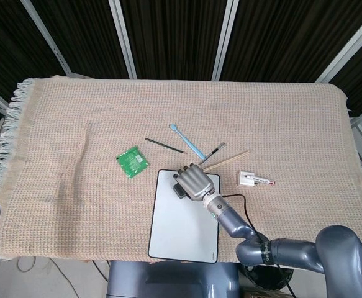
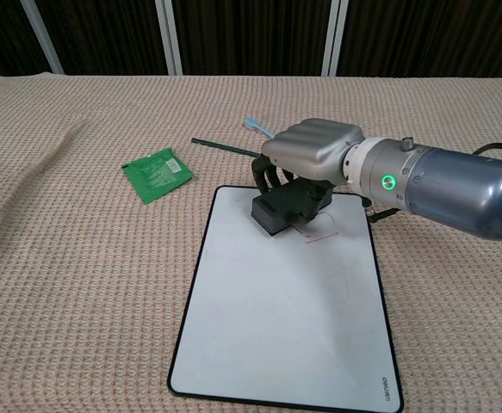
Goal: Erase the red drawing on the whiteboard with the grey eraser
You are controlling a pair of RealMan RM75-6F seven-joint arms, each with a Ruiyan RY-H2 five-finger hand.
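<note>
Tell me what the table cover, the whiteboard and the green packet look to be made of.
Table cover: woven fabric, matte beige, waffle texture, with a fringe at its left edge in the head view. Whiteboard: smooth, glossy white surface in a dark frame, probably plastic. Green packet: thin, printed and slightly shiny, likely plastic film or foil.

Silver right hand (image 2: pixel 312 146), blue-grey arm (image 2: pixel 457 188), green light (image 2: pixel 388 181)

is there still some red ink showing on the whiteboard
Yes, in the chest view a thin red stroke remains on the whiteboard beside the grey eraser.
</note>
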